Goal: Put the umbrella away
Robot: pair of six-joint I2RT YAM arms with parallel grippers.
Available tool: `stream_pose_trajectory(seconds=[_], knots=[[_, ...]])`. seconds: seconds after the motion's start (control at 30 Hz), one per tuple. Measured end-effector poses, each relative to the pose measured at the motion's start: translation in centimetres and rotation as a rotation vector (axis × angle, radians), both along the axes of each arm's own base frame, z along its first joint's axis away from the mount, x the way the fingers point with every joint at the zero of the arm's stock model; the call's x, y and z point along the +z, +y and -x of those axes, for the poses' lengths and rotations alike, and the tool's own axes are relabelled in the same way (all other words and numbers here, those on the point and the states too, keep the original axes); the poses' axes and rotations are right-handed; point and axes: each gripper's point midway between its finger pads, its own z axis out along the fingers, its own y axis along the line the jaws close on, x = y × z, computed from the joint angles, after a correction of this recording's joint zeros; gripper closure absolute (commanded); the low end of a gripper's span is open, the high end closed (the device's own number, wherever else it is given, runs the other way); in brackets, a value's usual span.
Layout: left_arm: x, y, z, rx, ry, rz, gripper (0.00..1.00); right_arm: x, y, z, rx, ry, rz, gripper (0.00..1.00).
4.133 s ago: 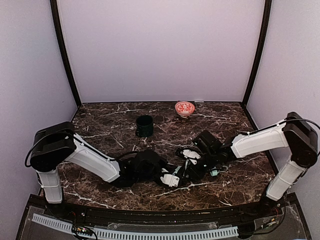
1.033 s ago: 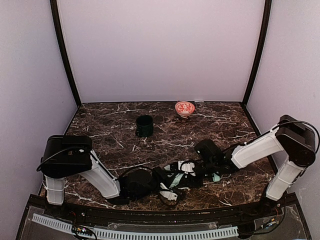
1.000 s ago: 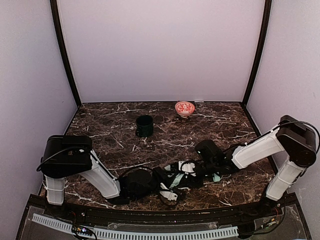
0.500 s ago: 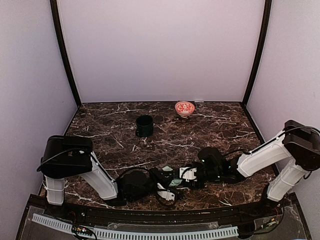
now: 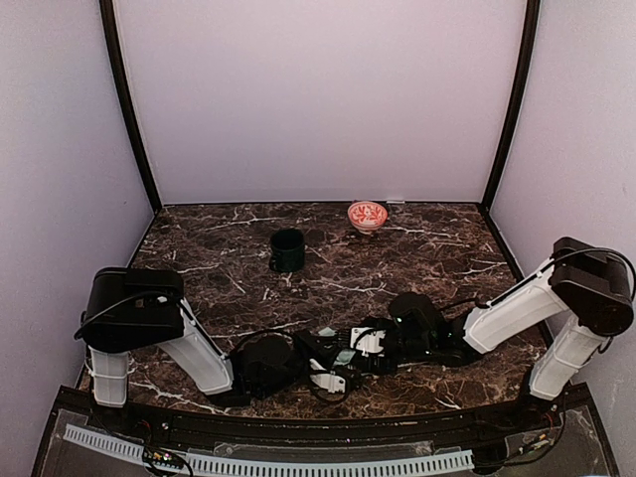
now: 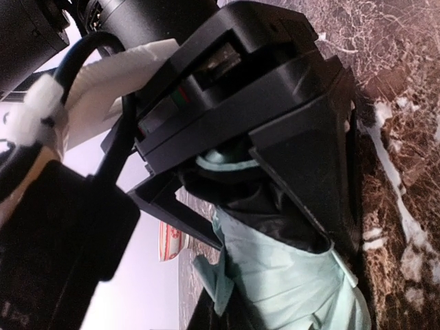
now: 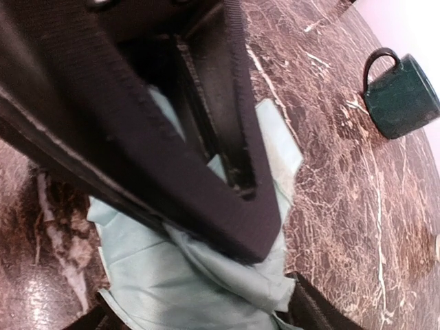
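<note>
Fabric of the umbrella (image 5: 345,355), pale mint with black lining, shows only in scraps between the two grippers. They meet head to head on the near side of the dark green mug (image 5: 287,249), a little to its right and well apart from it. The bundle lies low on the marble table (image 5: 199,248). In the top view its long axis runs roughly crosswise, from the left gripper (image 5: 320,366) toward the right gripper (image 5: 366,343), about parallel to the table's near edge (perhaps angled slightly away from it at the right end). Which end carries the handle cannot be told, since both ends are covered by the black gripper bodies.

The left gripper is closed, its jaws together. Its wrist view shows creased mint cloth with dark lining just below the black housing of the other arm's gripper (that housing fills most of the view). Whether any cloth is pinched between the left jaws cannot be told.

The right gripper's fingers (image 7: 137,137) stand apart. A strip of mint fabric is visible in the gap between them, and more of it spreads beneath and past their tips onto the marble. In that same wrist view the mug stands upright farther off on the table, clear of the fabric.

Beyond the mug and to its right, close to the back wall, sits a small red-and-white bowl (image 5: 367,215).
</note>
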Motion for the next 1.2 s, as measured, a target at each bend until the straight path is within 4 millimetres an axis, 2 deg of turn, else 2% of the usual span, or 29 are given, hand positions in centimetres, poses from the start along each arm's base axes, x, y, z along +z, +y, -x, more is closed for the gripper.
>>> stream_pose_trajectory(seconds=[0.03,0.1,0.3,0.47,0.63,0.67,0.7,0.73,0.8,0.9,1.03,1.13,1.2], knots=[[0.0,0.1,-0.1,0.005,0.000,-0.002,1.00,0.1,0.1,-0.1,-0.007,-0.001,-0.006,0.23],[-0.1,0.2,-0.2,0.011,-0.001,-0.006,1.00,0.2,0.2,-0.3,-0.016,-0.003,-0.013,0.02],[-0.2,0.2,-0.2,0.008,-0.003,-0.011,1.00,0.5,0.0,-0.6,-0.046,0.015,-0.039,0.01],[-0.2,0.2,-0.1,0.004,-0.004,-0.013,1.00,0.5,0.3,0.0,-0.016,0.039,-0.052,0.04],[-0.3,0.3,-0.3,0.012,-0.006,-0.016,1.00,0.3,2.2,0.2,0.052,0.066,-0.066,0.21],[-0.3,0.4,-0.4,0.017,-0.007,-0.019,1.00,0.2,2.5,0.3,0.065,0.072,-0.065,0.29],[-0.3,0.4,-0.5,0.020,-0.007,-0.021,1.00,0.1,2.7,0.4,0.079,0.080,-0.065,0.47],[-0.4,0.5,-0.5,0.021,-0.007,-0.022,1.00,0.1,2.8,0.6,0.094,0.082,-0.063,0.59],[-0.4,0.5,-0.6,0.023,-0.010,-0.024,1.00,-0.1,2.8,0.9,0.106,0.096,-0.060,0.73],[0.6,0.6,-1.0,0.042,-0.033,0.007,1.00,0.2,2.8,0.8,0.109,0.089,-0.065,0.84],[0.9,0.6,-1.0,0.037,-0.058,0.004,1.00,0.4,2.6,0.8,0.103,0.083,-0.065,0.98],[1.1,0.5,-0.9,0.031,-0.076,-0.001,0.99,0.5,2.0,0.7,0.082,0.067,-0.057,1.00],[1.4,0.4,-0.9,0.030,-0.090,0.006,0.91,0.8,1.4,0.5,0.063,0.041,-0.052,1.00]])
